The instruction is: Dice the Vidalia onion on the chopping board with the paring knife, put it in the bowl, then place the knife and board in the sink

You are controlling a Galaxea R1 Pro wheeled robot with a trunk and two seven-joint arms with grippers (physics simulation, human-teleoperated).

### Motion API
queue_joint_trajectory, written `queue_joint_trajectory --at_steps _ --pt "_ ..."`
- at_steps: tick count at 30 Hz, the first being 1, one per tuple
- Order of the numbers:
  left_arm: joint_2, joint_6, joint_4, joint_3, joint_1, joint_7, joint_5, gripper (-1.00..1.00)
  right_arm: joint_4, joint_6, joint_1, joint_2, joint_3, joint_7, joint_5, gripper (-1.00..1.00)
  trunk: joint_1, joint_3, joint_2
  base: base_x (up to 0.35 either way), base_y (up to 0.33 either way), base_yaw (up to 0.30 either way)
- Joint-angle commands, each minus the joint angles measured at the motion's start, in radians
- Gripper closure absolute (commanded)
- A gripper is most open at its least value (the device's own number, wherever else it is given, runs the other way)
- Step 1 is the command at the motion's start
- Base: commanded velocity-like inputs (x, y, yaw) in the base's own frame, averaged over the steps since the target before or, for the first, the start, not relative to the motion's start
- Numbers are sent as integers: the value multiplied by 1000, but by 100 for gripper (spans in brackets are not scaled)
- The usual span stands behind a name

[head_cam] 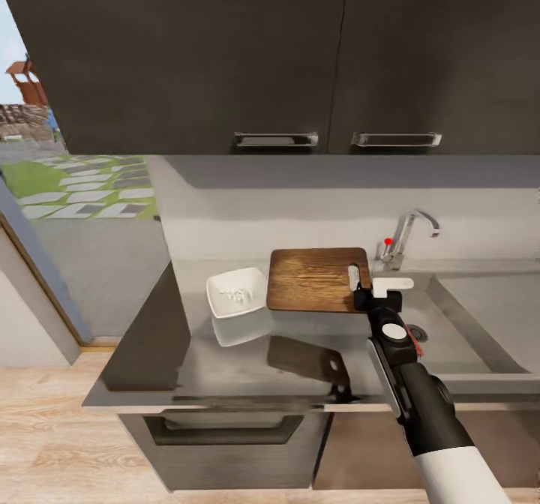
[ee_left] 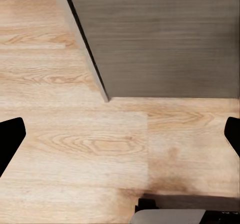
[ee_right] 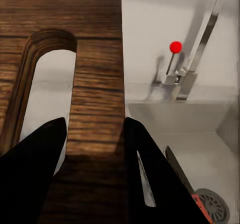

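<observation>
My right gripper (ee_right: 95,149) is clamped on the chopping board (head_cam: 319,279) by the strip beside its handle slot, at the board's 3 o'clock edge nearest the sink (head_cam: 480,324), ready to drag it in beside the paring knife (ee_right: 192,196); diced onion (head_cam: 238,294) sits in the bowl (head_cam: 237,292) at the board's 9 o'clock.
</observation>
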Motion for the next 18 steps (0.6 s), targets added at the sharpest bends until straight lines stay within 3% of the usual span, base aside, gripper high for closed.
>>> queue_joint_trajectory --at_steps 1,18 --pt "1 -1 -1 -1 0 2 10 -100 -1 9 -1 0 2 -4 13 100 1 -2 -2 0 -288 0" --pt "1 -1 0 -1 0 2 10 -100 4 9 -1 12 2 -4 14 100 1 -2 -2 0 -282 0"
